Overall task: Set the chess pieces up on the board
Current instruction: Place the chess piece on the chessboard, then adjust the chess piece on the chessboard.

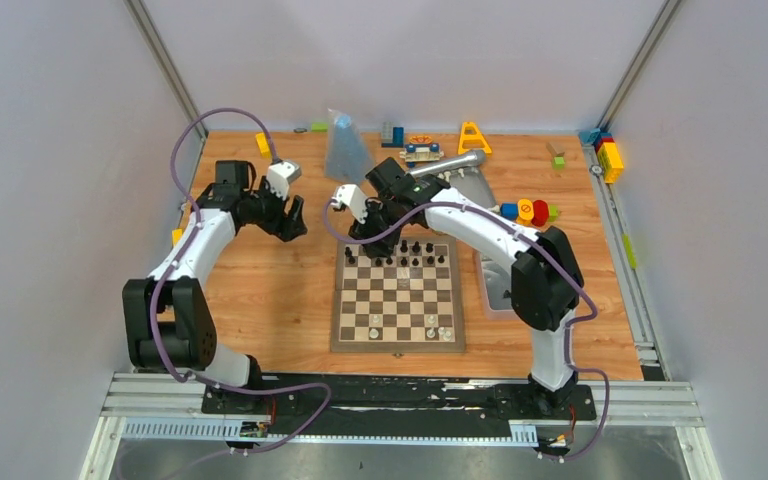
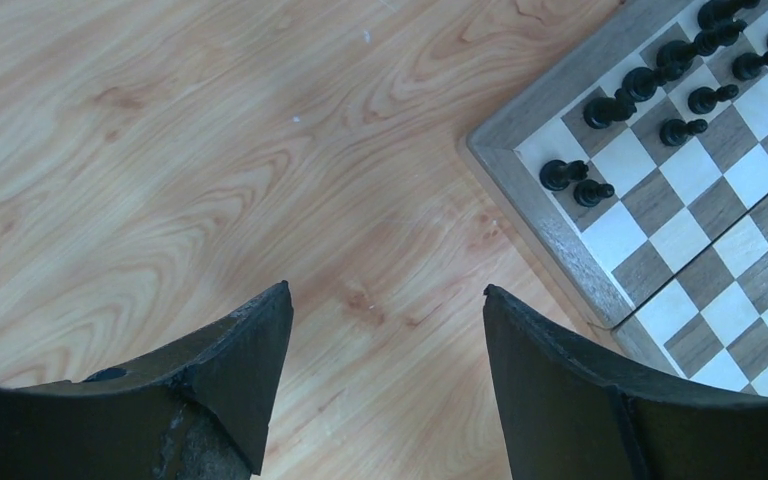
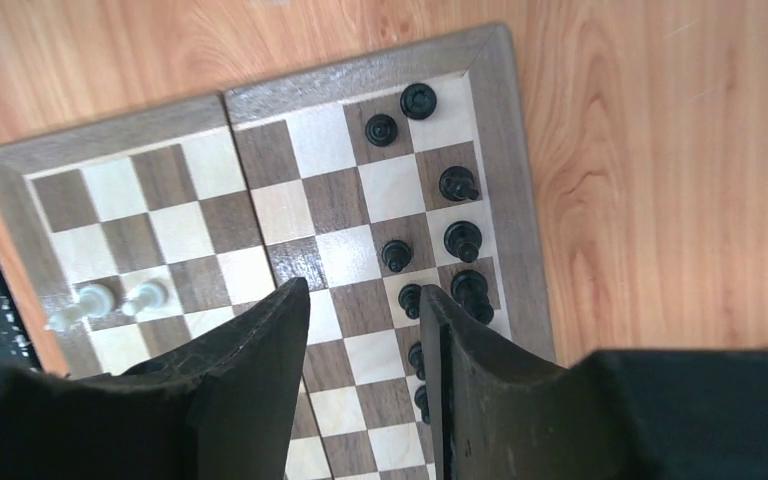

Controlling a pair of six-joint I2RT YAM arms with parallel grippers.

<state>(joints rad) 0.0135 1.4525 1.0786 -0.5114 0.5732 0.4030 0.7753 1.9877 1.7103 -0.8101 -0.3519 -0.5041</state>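
No legible txt, brand, no. or label in any view. Board [image 1: 397, 300]: nothing readable on border or squares. Yellow A-frame toy [image 1: 473, 137], upper centre of top view, shaped like a floor sign, but any print on it is too small to read.
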